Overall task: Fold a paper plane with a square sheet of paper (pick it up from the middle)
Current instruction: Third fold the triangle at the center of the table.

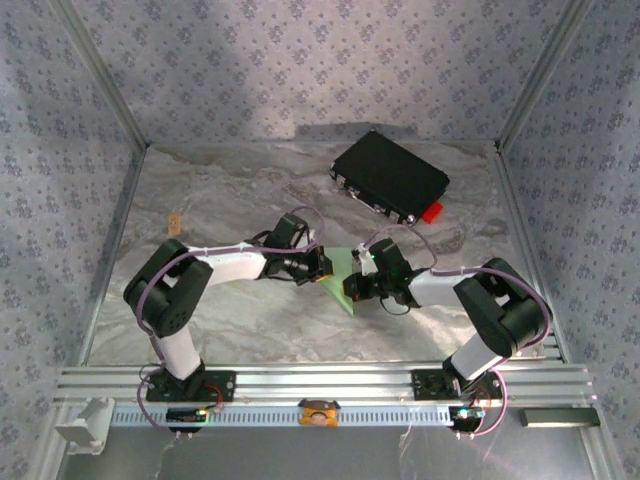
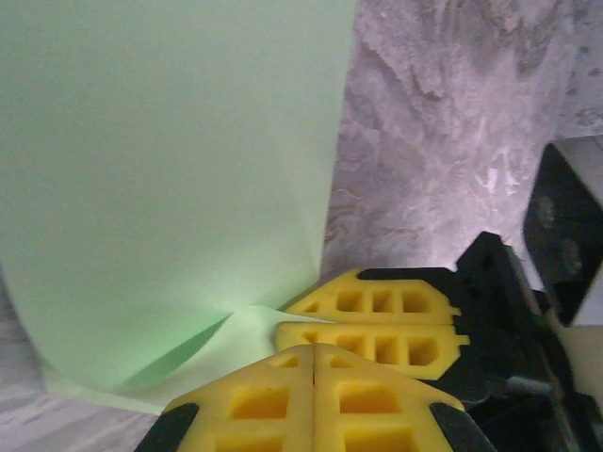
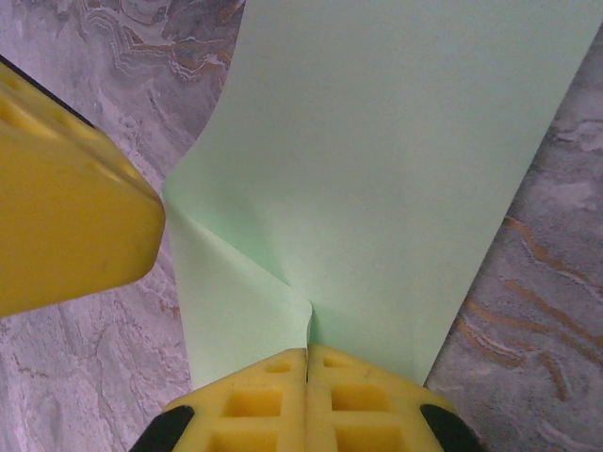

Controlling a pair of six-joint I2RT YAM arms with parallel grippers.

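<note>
Top view: square sheet of paper [image 1: 343, 285] mostly covered, just a green wedge mid-frame. Wrist views crop its top. Tan speck [image 1: 174, 221], left: too small to identify.

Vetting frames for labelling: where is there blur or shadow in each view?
Top external: even light, fairly sharp, faint shadow behind the case. Left wrist: paper soft-focus, shaded along its lower curl. Right wrist: paper crease crisp, left tool's finger blurred.
</note>
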